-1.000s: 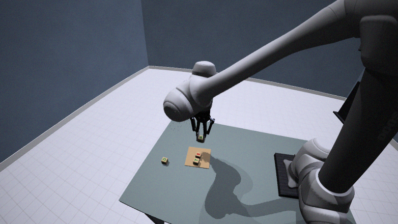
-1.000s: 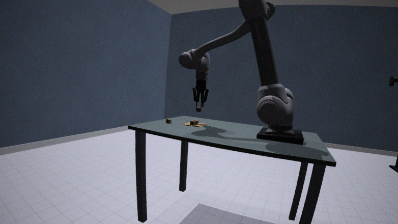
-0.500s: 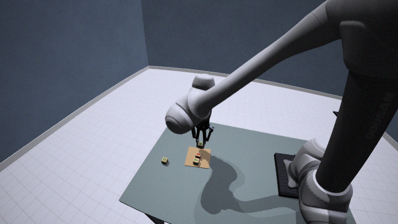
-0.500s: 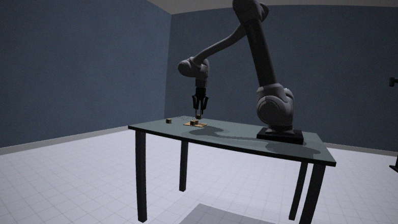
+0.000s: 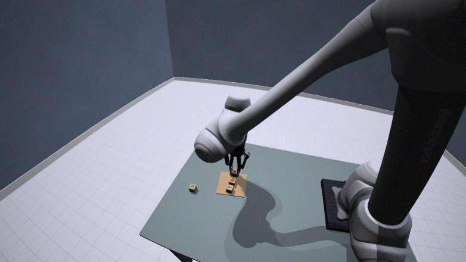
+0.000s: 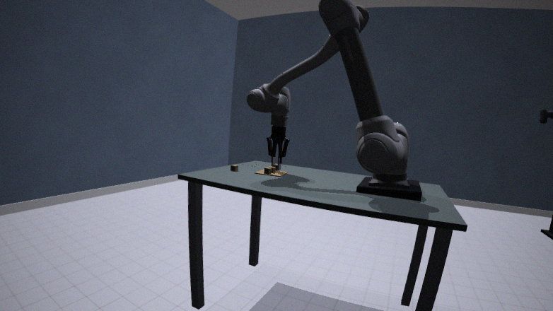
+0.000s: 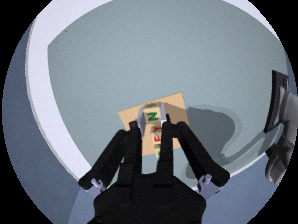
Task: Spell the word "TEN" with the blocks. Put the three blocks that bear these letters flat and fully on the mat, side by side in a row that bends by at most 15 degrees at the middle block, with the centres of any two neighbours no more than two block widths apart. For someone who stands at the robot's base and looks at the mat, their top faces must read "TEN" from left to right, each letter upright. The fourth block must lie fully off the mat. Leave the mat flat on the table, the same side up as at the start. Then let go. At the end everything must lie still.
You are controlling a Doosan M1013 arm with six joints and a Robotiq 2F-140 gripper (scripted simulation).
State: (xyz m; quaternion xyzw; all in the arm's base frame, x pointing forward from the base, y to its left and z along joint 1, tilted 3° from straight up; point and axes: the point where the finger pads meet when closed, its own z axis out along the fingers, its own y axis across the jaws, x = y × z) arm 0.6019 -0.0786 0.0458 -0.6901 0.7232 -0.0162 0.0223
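Observation:
A tan mat [image 5: 234,187] lies on the grey-green table. On it stand the T block [image 5: 230,188] with a green letter and, next to it, the E block [image 5: 232,181] with a red letter. My gripper [image 5: 235,171] is shut on the N block [image 5: 234,171], green letter up, low over the mat's far end, in line with the E and T blocks. In the wrist view the N block [image 7: 153,117] sits between my fingers over the mat [image 7: 156,123]. I cannot tell whether it touches the mat. The fourth block [image 5: 192,187], with a green U, lies off the mat to its left.
The robot's base plate [image 5: 335,204] stands at the table's right side. The arm's shadow runs from the mat toward the base. The mat lies toward the table's left end in the exterior view [image 6: 270,171].

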